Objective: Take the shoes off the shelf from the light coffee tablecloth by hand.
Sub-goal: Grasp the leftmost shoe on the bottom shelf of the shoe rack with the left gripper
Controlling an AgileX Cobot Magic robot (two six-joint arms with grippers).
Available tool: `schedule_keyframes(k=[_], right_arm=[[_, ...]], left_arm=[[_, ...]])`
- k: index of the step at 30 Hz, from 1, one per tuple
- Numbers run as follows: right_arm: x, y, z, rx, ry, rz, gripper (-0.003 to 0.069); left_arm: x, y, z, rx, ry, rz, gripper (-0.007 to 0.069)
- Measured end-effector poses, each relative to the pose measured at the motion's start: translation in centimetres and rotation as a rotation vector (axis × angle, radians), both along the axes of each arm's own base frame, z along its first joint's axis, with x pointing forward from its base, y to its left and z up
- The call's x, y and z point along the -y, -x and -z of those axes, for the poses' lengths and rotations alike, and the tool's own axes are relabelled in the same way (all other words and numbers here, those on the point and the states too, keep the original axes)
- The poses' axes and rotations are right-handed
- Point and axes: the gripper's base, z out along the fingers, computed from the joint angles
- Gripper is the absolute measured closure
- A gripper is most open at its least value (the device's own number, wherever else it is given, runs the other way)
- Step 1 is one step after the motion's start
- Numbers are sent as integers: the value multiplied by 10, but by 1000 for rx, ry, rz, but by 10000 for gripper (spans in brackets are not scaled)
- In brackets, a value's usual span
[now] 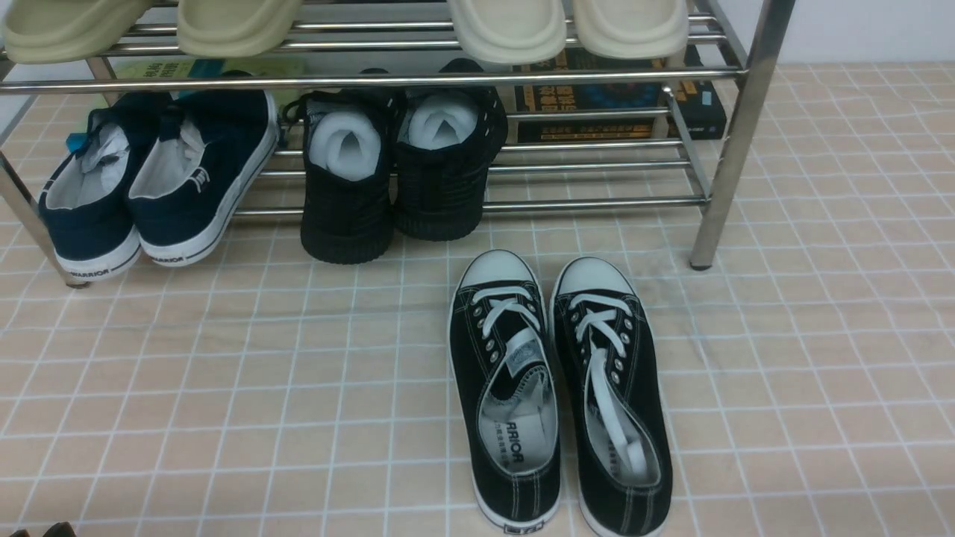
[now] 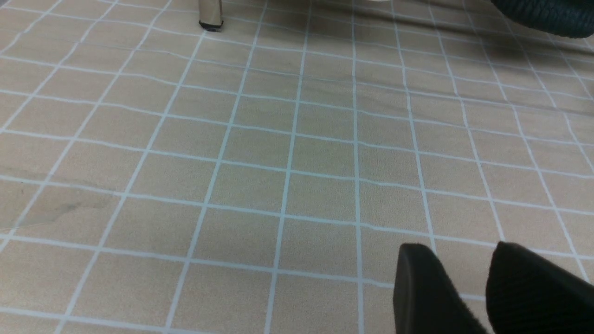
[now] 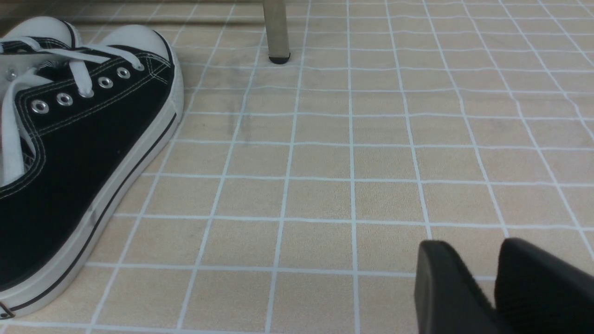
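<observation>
Nearest, my left gripper (image 2: 459, 248) and right gripper (image 3: 473, 243), both slightly parted, empty; navy shoes (image 1: 160, 190) not yet taken, far left on shelf (image 1: 737, 134).

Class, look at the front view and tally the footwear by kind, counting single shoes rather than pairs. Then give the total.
Navy slip-on sneakers: 2
Black knit shoes: 2
Black lace-up sneakers: 2
Pale slippers: 4
Total: 10
</observation>
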Motion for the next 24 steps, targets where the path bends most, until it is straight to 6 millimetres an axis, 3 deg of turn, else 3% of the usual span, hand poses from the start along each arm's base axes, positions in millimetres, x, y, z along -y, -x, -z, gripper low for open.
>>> schedule_keyframes(k=[5, 8, 9, 11, 12, 19, 22, 24], right_arm=[[0, 0, 0, 0, 0, 0, 456], [0, 0, 0, 0, 0, 0, 449], [0, 0, 0, 0, 0, 0, 449], [0, 0, 0, 0, 0, 0, 448], [0, 0, 0, 0, 0, 0, 448], [0, 0, 0, 0, 0, 0, 448], [0, 0, 0, 0, 0, 0, 445], [0, 0, 0, 0, 0, 0, 445]], left_arm=[[5, 0, 0, 6, 238, -22, 385], [11, -2, -4, 35, 659, -70, 385], [11, -2, -4, 35, 659, -70, 385], [13, -3, -11, 85, 908, -95, 385], [13, -3, -12, 94, 950, -99, 385], [8, -5, -23, 220, 1105, -114, 394], [7, -4, -32, 275, 1075, -99, 436], [6, -1, -51, 346, 971, -58, 487]])
